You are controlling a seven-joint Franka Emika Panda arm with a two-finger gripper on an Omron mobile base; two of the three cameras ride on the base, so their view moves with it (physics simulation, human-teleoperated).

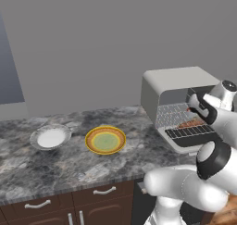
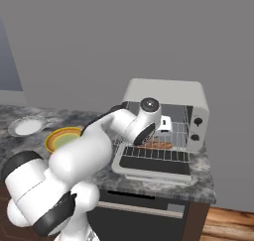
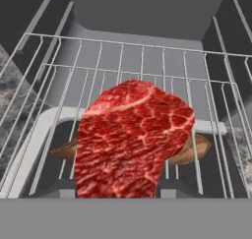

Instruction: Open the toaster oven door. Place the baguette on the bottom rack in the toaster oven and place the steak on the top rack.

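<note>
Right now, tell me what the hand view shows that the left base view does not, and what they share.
Hand view alone: the steak close up, over the top rack, with the baguette's ends poking out beneath it. Left base view alone: the white plate, the green plate and cabinet drawers. Shared: the counter, the open toaster oven and its wire racks.

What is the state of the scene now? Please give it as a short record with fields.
door: toaster oven door folded down, open
oven: toaster oven on the counter
baguette: baguette lies on the bottom rack
steak: steak close before the hand camera, over the top rack, baguette behind it
gripper: at the oven mouth; fingertips hidden by the steak, grip cannot be confirmed
plates: white plate and green plate, both bare
</note>
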